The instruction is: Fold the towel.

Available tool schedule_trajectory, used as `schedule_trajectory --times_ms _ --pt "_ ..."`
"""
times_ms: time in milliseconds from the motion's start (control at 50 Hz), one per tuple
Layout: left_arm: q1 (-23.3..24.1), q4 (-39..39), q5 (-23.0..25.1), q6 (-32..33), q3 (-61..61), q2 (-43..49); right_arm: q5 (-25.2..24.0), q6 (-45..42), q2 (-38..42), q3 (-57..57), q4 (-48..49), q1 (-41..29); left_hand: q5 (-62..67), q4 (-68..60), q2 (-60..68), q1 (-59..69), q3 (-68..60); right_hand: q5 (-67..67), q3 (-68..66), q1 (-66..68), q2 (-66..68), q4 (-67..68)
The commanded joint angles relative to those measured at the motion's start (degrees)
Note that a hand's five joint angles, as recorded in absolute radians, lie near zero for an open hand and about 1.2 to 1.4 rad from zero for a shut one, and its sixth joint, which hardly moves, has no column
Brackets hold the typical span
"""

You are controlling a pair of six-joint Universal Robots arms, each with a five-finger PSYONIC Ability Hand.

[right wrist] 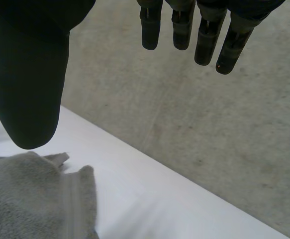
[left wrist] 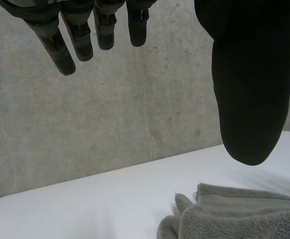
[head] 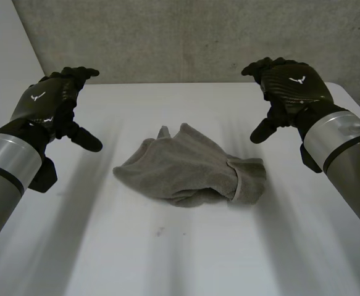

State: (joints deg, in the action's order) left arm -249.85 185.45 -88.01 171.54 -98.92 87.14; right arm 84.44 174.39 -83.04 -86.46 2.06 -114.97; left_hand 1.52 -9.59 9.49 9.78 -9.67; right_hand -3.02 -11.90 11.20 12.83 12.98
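Towel [head: 192, 165] bunched on table [head: 167, 259] — left hand [head: 53, 102], right hand [head: 288, 86] flank it, relaxed.

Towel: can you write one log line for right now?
towel: crumpled, not folded | left hand: open, raised, off towel | right hand: open, raised, off towel

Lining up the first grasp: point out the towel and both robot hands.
towel [head: 189, 163]: head view, middle of the crumpled heap.
left robot hand [head: 47, 105]: head view, back of the hand.
right robot hand [head: 294, 83]: head view, back of the hand.
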Motion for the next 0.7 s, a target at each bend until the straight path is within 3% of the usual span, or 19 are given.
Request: schedule_trajectory --times_ms 20,100,180,380,480,540,580,600,640,700 --pt "-0.11 0.0 0.04 0.11 1.01 -0.21 -8.48 -7.19 7.78 7.42 -9.59 -0.34 -1.31 -0.63 0.73 0.43 -0.55 3.02 1.9 -1.2 -2.83 -2.98" --pt "-1.25 0.69 0.04 0.29 0.48 -0.13 -11.4 -10.21 12.55 13.16 -13.84 -1.13 -0.31 -1.63 1.73 1.44 -1.55 3.02 1.9 -1.2 -2.83 -2.98" --pt "-2.3 1.58 0.12 1.87 -0.75 0.14 -13.16 -10.21 22.44 23.58 -14.62 -3.76 0.37 -2.31 2.41 2.11 -2.23 3.02 1.9 -1.2 -2.83 -2.98" --pt "-6.86 2.98 0.3 15.22 -8.65 3.29 -12.99 -10.12 43.05 43.92 -19.81 -10.63 0.54 -2.48 2.58 2.28 -2.4 3.02 1.9 -1.2 -2.83 -2.98" --pt "-9.42 3.07 1.35 16.11 -9.98 5.4 -11.4 -10.12 50.43 49.2 -20.6 -13.18 0.54 -2.48 2.58 2.28 -2.4 3.02 1.9 -1.2 -2.83 -2.98" --pt "-9.69 3.16 4.33 16.2 -10.07 6.11 -9.21 -10.21 52.72 50.6 -20.69 -13.97 0.71 -2.65 2.75 2.45 -2.56 -7.83 -8.95 9.65 8.02 7.87" --pt "-9.69 3.25 6.19 16.2 -10.07 6.38 -7.54 -10.21 52.63 51.21 -20.69 -13.97 0.71 -2.65 2.75 2.45 -2.56 -30.59 -31.71 32.4 30.77 30.62" --pt "-9.69 3.25 7.75 16.2 -9.89 6.72 -7.54 -10.21 52.63 51.22 -20.69 -13.97 0.88 -2.81 2.91 2.62 -2.73 -30.71 -31.83 32.52 30.89 30.74" --pt "-9.77 3.25 9.08 16.2 -9.46 6.9 -7.01 -10.12 50.18 51.13 -20.78 -13.97 0.88 -2.82 2.92 2.62 -2.73 -60.99 -62.11 62.81 61.18 61.03" --pt "-9.78 3.33 10.66 16.11 -8.75 7.52 -7.1 -10.12 47.88 50.16 -20.78 -13.97 0.88 -2.82 2.92 2.62 -2.73 -66.98 -68.1 68.8 67.17 67.02"
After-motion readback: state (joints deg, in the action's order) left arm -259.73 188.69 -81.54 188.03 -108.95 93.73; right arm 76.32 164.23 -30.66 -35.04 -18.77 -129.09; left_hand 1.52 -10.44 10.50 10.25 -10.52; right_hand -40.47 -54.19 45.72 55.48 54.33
